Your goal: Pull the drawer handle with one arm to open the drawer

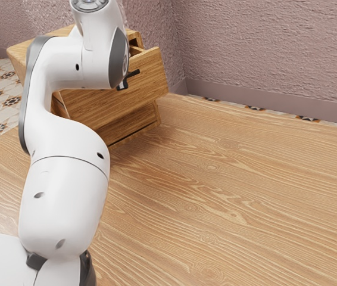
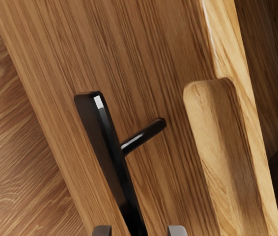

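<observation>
Drawer sticking out of cabinet, 11 o'clock in exterior view. Gripper sitting at handle; can't tell if it's clamping.

Glossy black handle, grained wooden drawer

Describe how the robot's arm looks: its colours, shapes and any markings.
The arm is made of glossy white, rounded shells, thick and tube-like. Grey bands mark the joints, and a grey oval cap covers one side. Small dark round holes dot the shells. No cables or lettering show.
</observation>
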`<state>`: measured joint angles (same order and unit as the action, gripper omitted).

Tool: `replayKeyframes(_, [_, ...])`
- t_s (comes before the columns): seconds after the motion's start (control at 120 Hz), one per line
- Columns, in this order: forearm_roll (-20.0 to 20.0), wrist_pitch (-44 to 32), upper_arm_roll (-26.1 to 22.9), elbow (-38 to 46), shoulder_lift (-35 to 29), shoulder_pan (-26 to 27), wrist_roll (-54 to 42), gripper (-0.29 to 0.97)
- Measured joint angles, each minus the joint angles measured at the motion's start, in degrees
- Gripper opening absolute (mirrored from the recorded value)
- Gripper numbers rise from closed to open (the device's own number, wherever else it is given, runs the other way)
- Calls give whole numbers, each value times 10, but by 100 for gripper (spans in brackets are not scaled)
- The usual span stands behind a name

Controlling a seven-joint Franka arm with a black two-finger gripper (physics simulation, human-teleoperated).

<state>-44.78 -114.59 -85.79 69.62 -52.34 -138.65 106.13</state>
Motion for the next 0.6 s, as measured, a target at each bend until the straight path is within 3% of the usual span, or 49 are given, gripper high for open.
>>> replayKeyframes(0.6, [0, -1, 9, 24, -2, 19, 0, 6])
